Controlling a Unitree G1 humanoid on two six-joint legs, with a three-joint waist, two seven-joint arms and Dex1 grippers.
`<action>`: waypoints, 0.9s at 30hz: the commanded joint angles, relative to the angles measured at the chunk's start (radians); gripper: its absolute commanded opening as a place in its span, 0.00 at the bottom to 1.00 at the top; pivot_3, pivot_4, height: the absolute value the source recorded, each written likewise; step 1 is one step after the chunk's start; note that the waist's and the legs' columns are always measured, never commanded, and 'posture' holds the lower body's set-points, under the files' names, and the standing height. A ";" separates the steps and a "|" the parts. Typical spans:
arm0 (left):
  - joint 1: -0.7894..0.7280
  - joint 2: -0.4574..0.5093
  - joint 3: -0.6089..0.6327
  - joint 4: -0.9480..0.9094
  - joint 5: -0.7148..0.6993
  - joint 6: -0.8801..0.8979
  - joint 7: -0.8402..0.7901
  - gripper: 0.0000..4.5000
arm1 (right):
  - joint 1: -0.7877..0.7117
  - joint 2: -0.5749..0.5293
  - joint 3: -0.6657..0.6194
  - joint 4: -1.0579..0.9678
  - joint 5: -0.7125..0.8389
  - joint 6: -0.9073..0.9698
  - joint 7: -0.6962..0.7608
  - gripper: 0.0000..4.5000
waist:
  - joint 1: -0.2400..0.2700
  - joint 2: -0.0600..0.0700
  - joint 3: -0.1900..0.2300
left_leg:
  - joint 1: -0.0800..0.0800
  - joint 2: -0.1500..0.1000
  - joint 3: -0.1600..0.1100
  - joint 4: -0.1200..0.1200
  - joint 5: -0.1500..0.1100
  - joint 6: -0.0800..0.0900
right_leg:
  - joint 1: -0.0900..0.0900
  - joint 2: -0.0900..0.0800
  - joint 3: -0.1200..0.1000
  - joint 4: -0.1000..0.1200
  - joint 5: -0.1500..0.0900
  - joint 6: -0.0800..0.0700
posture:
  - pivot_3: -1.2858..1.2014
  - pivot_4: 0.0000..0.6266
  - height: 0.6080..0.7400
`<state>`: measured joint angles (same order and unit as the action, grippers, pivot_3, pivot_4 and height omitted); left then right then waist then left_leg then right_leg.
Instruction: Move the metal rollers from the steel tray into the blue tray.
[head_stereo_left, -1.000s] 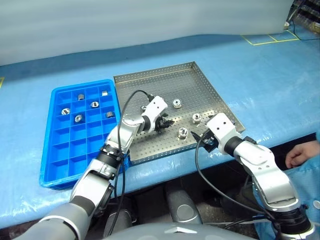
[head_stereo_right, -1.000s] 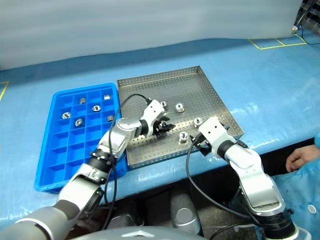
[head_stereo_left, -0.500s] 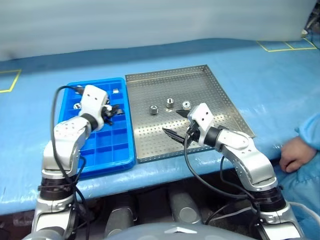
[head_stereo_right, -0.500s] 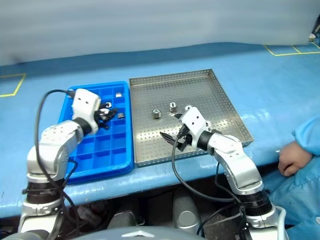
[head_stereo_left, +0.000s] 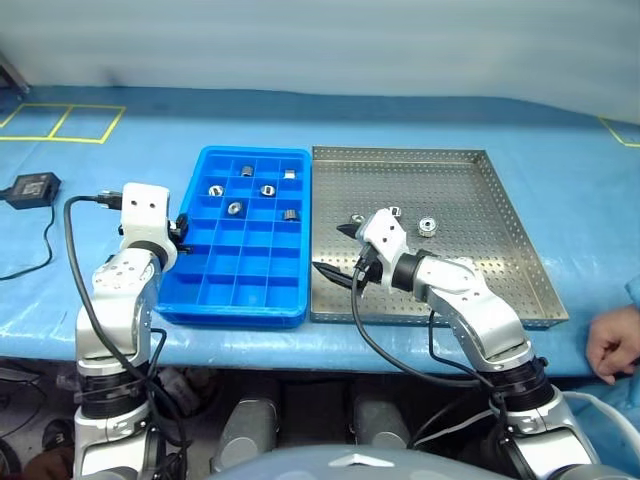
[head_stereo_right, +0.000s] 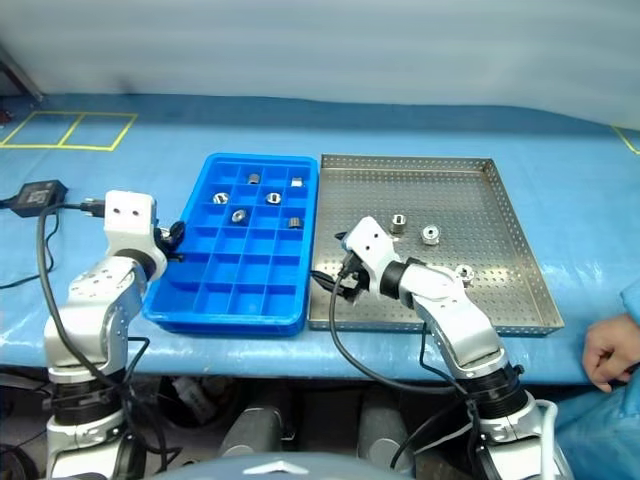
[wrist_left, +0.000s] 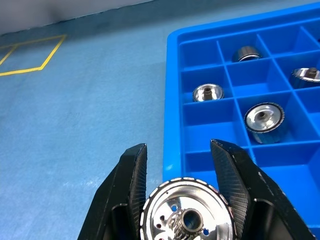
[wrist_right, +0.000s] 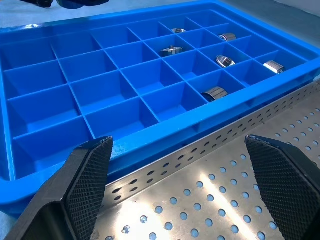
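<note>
One roller (wrist_left: 187, 219) sits pinched in the left gripper (wrist_left: 186, 165) fingers, just outside the blue tray (head_stereo_left: 232, 305) rim; its compartments lie ahead. Right gripper (wrist_right: 177, 192) fingers spread wide.

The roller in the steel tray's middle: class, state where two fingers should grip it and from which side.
Probably across its round outer wall, coming down from above: the roller stands on end, hole up, with bare steel tray all round it.
</note>
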<state>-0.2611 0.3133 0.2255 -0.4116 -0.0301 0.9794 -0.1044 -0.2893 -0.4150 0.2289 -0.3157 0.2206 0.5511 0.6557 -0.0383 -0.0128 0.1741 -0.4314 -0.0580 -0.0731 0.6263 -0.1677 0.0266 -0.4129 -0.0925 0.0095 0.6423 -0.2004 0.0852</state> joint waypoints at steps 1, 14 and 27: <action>-0.039 -0.013 0.002 0.010 -0.006 -0.047 0.015 0.39 | -0.004 -0.001 -0.009 -0.027 0.001 -0.019 -0.001 1.00 | 0.002 0.000 0.000 | 0.000 0.000 0.000 0.000 0.000 0.000 | 0.000 0.000 0.000 0.000 0.000 0.000 | 0.48 0.24 1.00; -0.103 -0.008 -0.033 0.127 0.014 -0.106 0.042 0.47 | 0.010 -0.002 -0.010 -0.032 -0.018 -0.018 -0.024 1.00 | -0.001 0.000 0.000 | 0.000 0.000 0.001 0.000 0.000 0.000 | 0.001 0.001 0.000 0.000 0.000 -0.001 | 0.47 0.24 1.00; -0.107 -0.124 0.005 0.078 -0.128 -0.264 -0.006 0.96 | 0.030 -0.018 -0.009 -0.056 -0.038 -0.017 -0.035 1.00 | -0.004 0.000 0.000 | -0.001 0.000 0.001 0.000 0.000 0.000 | 0.001 0.000 0.000 0.000 0.000 -0.001 | 0.46 0.24 1.00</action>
<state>-0.3446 0.1941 0.2289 -0.2807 -0.1275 0.7562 -0.0894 -0.2546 -0.4290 0.2292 -0.3251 0.1865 0.5482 0.6264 -0.0423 -0.0131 0.1742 -0.4322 -0.0576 -0.0722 0.6261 -0.1675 0.0264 -0.4109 -0.0926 0.0093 0.6422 -0.2005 0.0845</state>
